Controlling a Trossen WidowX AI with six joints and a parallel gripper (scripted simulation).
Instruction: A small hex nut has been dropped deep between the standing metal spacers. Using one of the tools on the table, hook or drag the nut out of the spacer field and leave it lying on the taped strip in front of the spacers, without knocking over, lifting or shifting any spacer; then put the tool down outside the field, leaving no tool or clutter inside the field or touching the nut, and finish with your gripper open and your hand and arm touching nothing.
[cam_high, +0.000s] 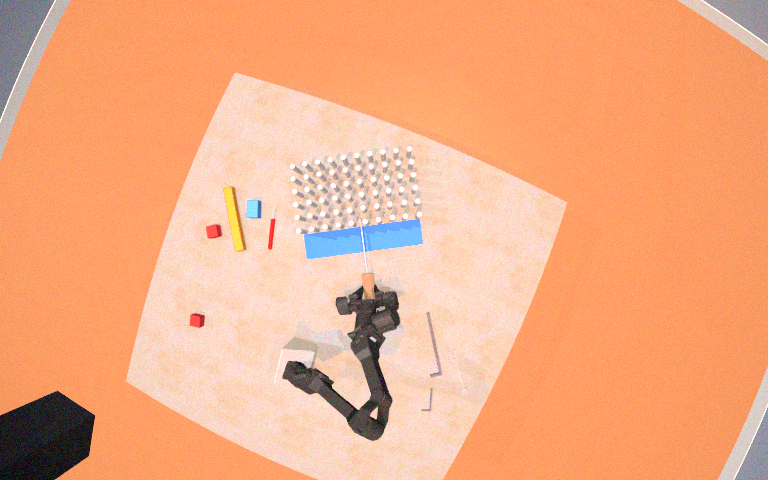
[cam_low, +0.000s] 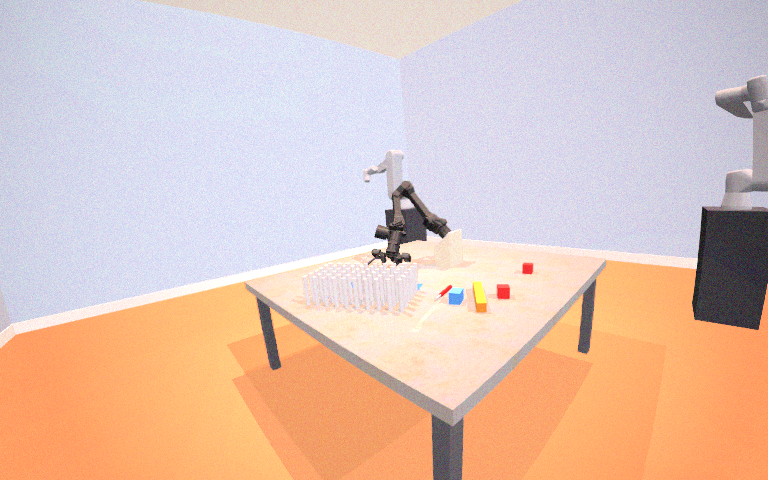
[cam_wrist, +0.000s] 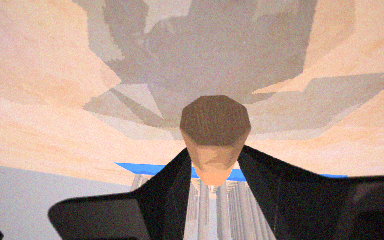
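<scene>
My gripper (cam_high: 368, 294) is shut on the wooden handle (cam_high: 368, 284) of a thin hook tool. Its white shaft (cam_high: 363, 244) runs across the blue taped strip (cam_high: 365, 238) and its tip reaches the front row of the white standing spacers (cam_high: 355, 189). In the wrist view the handle's end (cam_wrist: 215, 132) fills the middle between my dark fingers, with the strip (cam_wrist: 145, 168) and the spacers (cam_wrist: 215, 210) beyond. In the side view my gripper (cam_low: 389, 257) hangs low behind the spacer field (cam_low: 362, 285). I cannot see the hex nut in any view.
Left of the field lie a red-handled tool (cam_high: 271, 229), a small blue block (cam_high: 253, 208), a yellow bar (cam_high: 233, 218) and two red cubes (cam_high: 212, 230) (cam_high: 196, 319). Grey L-shaped tools (cam_high: 433, 345) lie right of my arm. A white box (cam_high: 295, 357) stands by my base.
</scene>
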